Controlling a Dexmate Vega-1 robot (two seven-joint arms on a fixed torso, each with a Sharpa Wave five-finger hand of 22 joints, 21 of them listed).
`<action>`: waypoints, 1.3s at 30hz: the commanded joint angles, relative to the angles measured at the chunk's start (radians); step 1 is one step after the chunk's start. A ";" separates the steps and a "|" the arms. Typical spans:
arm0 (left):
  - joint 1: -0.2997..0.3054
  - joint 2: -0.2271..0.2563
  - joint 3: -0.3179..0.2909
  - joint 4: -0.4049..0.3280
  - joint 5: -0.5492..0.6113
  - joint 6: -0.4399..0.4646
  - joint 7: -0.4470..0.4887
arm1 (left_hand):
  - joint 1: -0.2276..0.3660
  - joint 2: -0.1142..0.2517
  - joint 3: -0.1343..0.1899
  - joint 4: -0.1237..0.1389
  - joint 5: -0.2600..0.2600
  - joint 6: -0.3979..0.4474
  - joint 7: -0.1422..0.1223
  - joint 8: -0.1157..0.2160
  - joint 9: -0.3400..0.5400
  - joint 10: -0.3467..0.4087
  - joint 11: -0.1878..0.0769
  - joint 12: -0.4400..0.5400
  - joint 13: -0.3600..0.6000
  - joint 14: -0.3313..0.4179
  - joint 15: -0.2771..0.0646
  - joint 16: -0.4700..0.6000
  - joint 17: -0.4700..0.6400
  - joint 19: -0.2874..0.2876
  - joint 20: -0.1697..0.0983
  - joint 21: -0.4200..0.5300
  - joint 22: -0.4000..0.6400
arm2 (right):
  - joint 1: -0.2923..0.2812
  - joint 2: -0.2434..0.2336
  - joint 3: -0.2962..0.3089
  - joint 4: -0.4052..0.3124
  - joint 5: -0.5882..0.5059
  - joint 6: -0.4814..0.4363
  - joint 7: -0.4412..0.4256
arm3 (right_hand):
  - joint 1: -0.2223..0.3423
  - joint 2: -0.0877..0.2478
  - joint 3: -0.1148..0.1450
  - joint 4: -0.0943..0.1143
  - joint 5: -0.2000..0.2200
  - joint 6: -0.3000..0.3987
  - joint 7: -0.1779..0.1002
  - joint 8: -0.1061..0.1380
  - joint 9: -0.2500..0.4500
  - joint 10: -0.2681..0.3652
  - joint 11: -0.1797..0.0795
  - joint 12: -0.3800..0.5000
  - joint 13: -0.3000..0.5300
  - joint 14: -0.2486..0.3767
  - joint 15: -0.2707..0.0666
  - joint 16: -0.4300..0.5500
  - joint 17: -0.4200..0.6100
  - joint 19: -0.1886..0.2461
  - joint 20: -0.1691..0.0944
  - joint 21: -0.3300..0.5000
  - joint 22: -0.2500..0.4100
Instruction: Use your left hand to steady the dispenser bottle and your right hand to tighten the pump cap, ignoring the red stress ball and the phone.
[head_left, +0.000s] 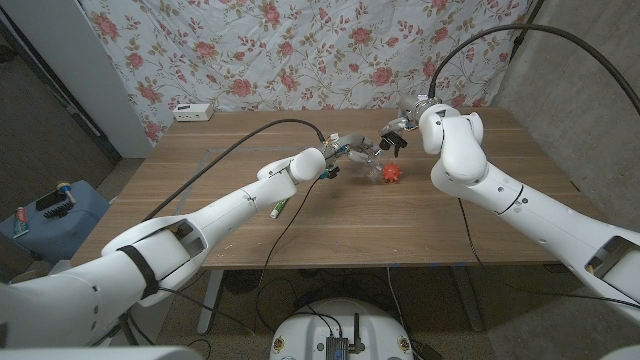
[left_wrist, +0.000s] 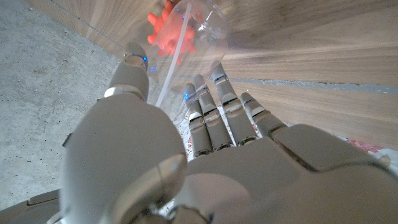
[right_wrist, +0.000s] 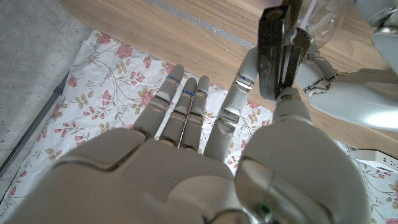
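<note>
The clear dispenser bottle stands near the middle of the wooden desk, a little toward the far side. The left robot hand is around it from the robot's left. In the left wrist view this left robot hand has its fingers on one side of the transparent bottle and its thumb on the other side, so the bottle is gripped between them. A thin white tube is visible inside the bottle.

The right robot hand is at the top of the bottle, at the pump cap. In the right wrist view the dark pump cap stands between the thumb and one finger of the right robot hand, and they pinch it. The other fingers are stretched out and apart, and they touch nothing. Behind the cap the clear round body of the bottle shows, with the left robot hand under it.

The red stress ball lies on the desk just beside the bottle, to the robot's right of it. It shows through the clear bottle in the left wrist view as an orange-red shape. No hand touches it.

A white power strip lies at the far left corner of the desk. A flowered cloth hangs behind the desk.
</note>
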 joint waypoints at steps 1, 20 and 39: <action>0.005 0.000 -0.002 -0.004 -0.002 0.000 0.007 | -0.022 0.083 0.119 0.113 0.005 0.071 -0.036 0.008 0.001 0.023 -0.021 0.005 0.003 0.009 -0.069 0.006 0.006 0.000 -0.076 0.000 0.002 | -0.014 0.033 0.003 0.025 -0.039 -0.006 -0.017 | 0.011 0.008 0.004 -0.009 -0.005 0.021 0.002 0.011 0.004 0.016 -0.003 0.004 0.000 0.013 -0.017 0.007 0.002 0.013 -0.004 0.004 0.002; 0.019 0.007 -0.005 -0.025 -0.001 0.002 0.015 | -0.021 0.083 0.119 0.113 0.006 0.072 -0.038 0.008 0.001 0.025 -0.018 0.006 0.003 0.008 -0.068 0.005 0.005 0.000 -0.076 0.000 0.002 | -0.034 0.063 0.012 0.030 -0.078 -0.031 -0.025 | 0.049 0.042 0.022 -0.032 -0.013 0.063 0.000 0.055 0.005 0.074 -0.019 0.010 -0.002 0.051 -0.040 0.019 0.005 0.030 -0.017 0.004 0.003; 0.048 0.026 -0.015 -0.076 0.004 0.020 0.027 | -0.021 0.084 0.119 0.114 0.006 0.069 -0.038 0.007 0.001 0.023 -0.020 0.005 0.003 0.008 -0.067 0.005 0.005 0.000 -0.076 0.000 0.002 | -0.077 0.033 0.055 -0.047 -0.082 0.007 -0.008 | -0.042 -0.002 -0.028 -0.006 -0.025 -0.014 0.003 0.059 0.001 0.041 -0.007 -0.029 -0.001 0.022 -0.016 -0.011 0.003 0.010 -0.006 -0.010 0.003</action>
